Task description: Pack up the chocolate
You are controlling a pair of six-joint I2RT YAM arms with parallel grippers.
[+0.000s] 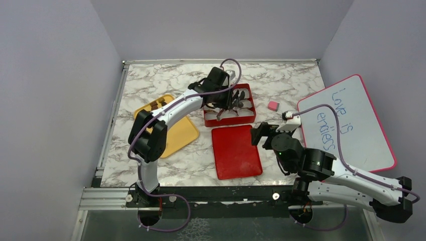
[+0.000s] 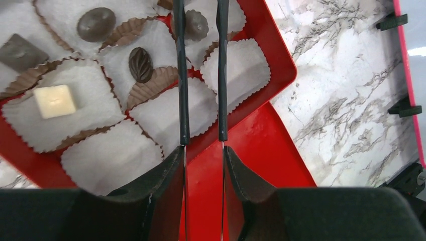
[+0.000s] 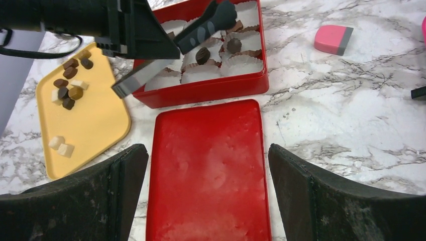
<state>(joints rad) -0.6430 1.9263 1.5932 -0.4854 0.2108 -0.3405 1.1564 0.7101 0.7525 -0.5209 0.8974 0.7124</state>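
Blue handwriting is noted on the whiteboard [image 1: 346, 125]: "Love is" is legible, but the second line cannot be read with certainty. The left gripper [image 2: 203, 150] is clamped on a pair of black tongs [image 2: 182, 75], whose arms are held slightly apart above the red box [image 2: 274, 55]. The right gripper [image 3: 206, 150] is spread wide and empty over the red lid [image 3: 211, 186]. Chocolates [image 2: 95, 23] are found in the box's paper cups [image 2: 241, 65], and more are seen on the yellow tray [image 3: 95, 125].
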